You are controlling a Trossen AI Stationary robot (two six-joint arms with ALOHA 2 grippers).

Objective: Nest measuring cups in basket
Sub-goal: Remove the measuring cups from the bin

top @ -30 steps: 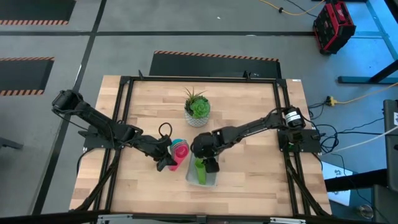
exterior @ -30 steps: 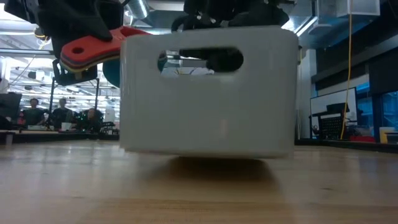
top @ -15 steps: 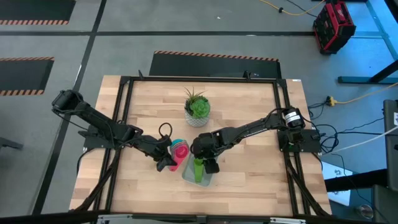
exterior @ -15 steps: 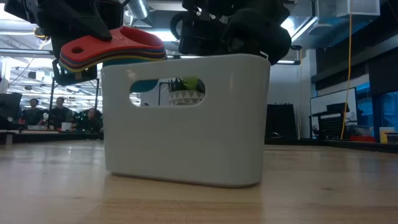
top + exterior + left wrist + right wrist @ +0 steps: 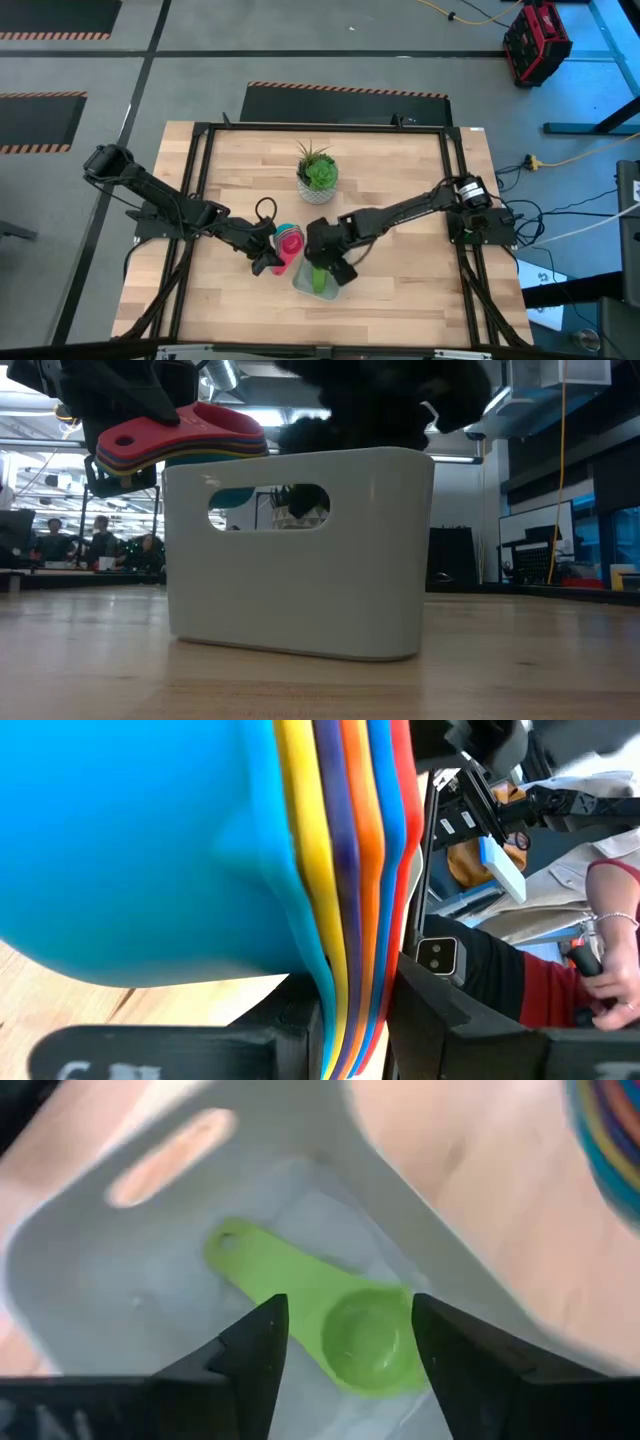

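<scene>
A: Any writing or brand marks to read?

B: None that can be made out. The basket point(image 5: 300, 555) shows a plain pale wall with an oval handle slot, and the cups carry no legible marks.

A: Where are the cups, then?

B: The left gripper point(image 5: 268, 252) is clamped on the handles of a nested stack of measuring cups point(image 5: 330, 890): teal outermost, then yellow, purple, orange, blue and red. In the low view the stack point(image 5: 170, 440) is held up off the worktop point(image 5: 400, 290), just beside the basket's rim and above it. From above the pink top point(image 5: 289, 241) sits close to the basket's left edge.

A: And the green one?

B: The green cup point(image 5: 340, 1330) lies flat on the basket floor, handle pointing toward the slotted end wall.

A: The right gripper?

B: The right gripper point(image 5: 345, 1345) hangs over the basket's open top, its jaws spread apart with nothing between them, the green cup seen below the gap. From above it point(image 5: 328, 262) covers much of the basket point(image 5: 303, 283).

A: Room to move?

B: The basket stands toward the worktop's front edge, slightly skewed. The potted plant point(image 5: 317, 172) is well apart, farther back. Bare wood lies on both sides, inside the black frame rails point(image 5: 195, 190).
</scene>
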